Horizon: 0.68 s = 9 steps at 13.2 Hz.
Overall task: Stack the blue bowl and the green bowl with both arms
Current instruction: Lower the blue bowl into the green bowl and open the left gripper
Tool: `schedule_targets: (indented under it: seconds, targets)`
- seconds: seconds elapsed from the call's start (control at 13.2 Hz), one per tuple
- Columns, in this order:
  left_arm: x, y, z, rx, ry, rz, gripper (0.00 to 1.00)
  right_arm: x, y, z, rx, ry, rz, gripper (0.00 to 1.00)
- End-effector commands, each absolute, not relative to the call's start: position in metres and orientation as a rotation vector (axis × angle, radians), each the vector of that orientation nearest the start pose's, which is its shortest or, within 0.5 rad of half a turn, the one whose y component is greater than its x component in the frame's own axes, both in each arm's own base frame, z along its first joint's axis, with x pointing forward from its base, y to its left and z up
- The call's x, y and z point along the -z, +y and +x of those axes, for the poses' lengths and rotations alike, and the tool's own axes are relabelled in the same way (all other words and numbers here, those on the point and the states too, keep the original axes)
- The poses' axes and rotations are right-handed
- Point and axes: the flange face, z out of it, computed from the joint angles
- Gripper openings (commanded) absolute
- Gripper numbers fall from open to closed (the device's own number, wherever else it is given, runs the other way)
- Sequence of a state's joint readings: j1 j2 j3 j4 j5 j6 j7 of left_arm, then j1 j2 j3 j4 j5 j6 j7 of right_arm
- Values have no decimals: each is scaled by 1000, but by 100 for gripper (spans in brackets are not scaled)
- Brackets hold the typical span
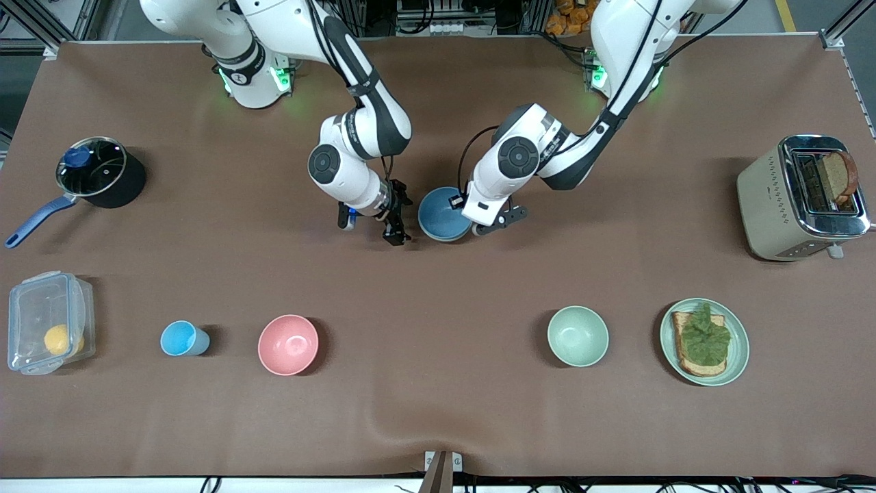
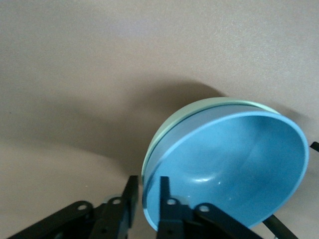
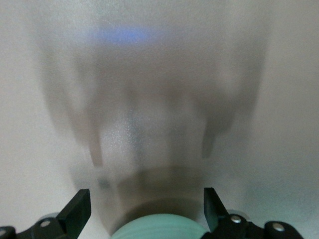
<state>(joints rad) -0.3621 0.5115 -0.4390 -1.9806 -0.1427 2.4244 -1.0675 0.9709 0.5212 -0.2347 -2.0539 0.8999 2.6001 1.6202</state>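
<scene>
The blue bowl (image 1: 441, 216) (image 2: 234, 169) sits nested in the green bowl (image 2: 160, 140) in the middle of the table, between the two arms. Only the green bowl's pale rim shows under it. My left gripper (image 1: 473, 222) (image 2: 148, 181) straddles the stacked rims on the side toward the left arm's end. One finger is inside the blue bowl and one outside, slightly apart, with a gap to the rim. My right gripper (image 1: 395, 231) (image 3: 145, 196) stands wide open just beside the stack, toward the right arm's end, and the green bowl's outer wall (image 3: 159, 230) shows between its fingers.
A second green bowl (image 1: 578, 335), a pink bowl (image 1: 287, 344) and a light-blue cup (image 1: 181, 339) stand nearer the camera. A green plate with toast (image 1: 736, 356) and a toaster (image 1: 766, 198) are toward the left arm's end. A pot (image 1: 116, 185) and a clear box (image 1: 48, 332) are toward the right arm's end.
</scene>
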Motion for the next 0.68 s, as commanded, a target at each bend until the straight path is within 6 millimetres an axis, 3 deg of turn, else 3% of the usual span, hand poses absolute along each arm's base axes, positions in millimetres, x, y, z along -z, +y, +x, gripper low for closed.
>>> schedule_targets:
  seconds: [0.0, 0.15, 0.3, 0.53, 0.61]
  targets:
    - [-234, -435, 430, -430, -736, -3204, 100, -193, 385, 442, -461, 2088, -1996, 100]
    - [-253, -436, 435, -391, -736, -3228, 100, -202, 386, 443, -471, 2075, -1990, 100]
    - [-287, -429, 444, -323, -748, -3253, 100, -207, 374, 437, -493, 2032, -2041, 100]
    - [-352, -393, 470, -199, -777, -3256, 100, -210, 343, 428, -477, 1948, -2126, 100]
    - [-375, -381, 477, -137, -773, -3252, 100, -211, 323, 430, -459, 1927, -2148, 100]
